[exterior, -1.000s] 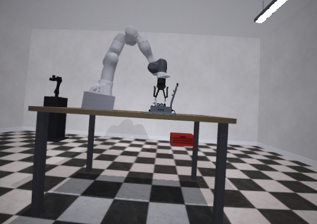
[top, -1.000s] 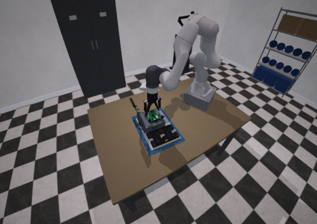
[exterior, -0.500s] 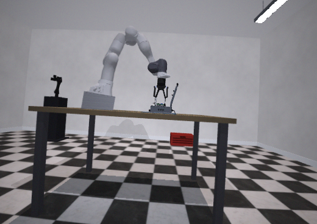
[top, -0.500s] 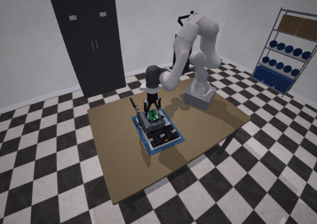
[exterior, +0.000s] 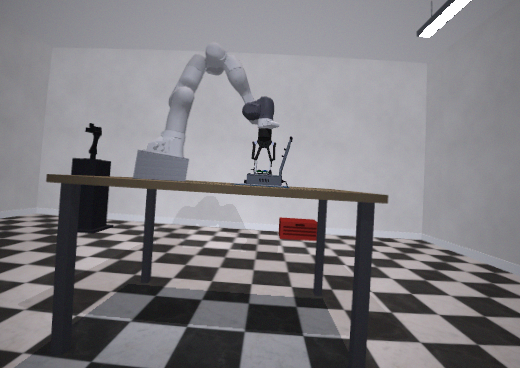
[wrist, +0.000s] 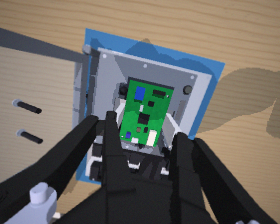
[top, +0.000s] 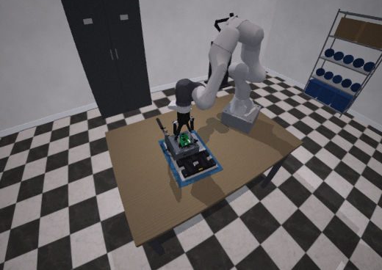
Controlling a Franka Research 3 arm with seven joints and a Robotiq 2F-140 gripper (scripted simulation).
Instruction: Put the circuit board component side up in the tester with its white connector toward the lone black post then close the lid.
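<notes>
The green circuit board (top: 184, 140) (exterior: 260, 171) (wrist: 156, 107) is component side up, over the grey tester (top: 182, 152) (exterior: 263, 179) (wrist: 111, 70). My gripper (top: 184, 134) (exterior: 264, 170) (wrist: 144, 115) points down and is shut on the board by its two long edges. The board looks about level, at or slightly above the tester's top; the gap is too small to tell. Its white connector (wrist: 151, 137) is at the lower right end in the wrist view. The pins and holes are hidden. The lid (top: 160, 125) (exterior: 286, 156) stands open. I cannot tell which black part is the lone post.
The tester stands on a blue mat (top: 181, 182) (wrist: 206, 107). A black section (top: 191, 164) with a yellow label lies in front of the grey box. The open lid stands close beside the gripper. The robot's base (top: 240, 117) (exterior: 161, 165) is on the same table. No separate tray can be made out.
</notes>
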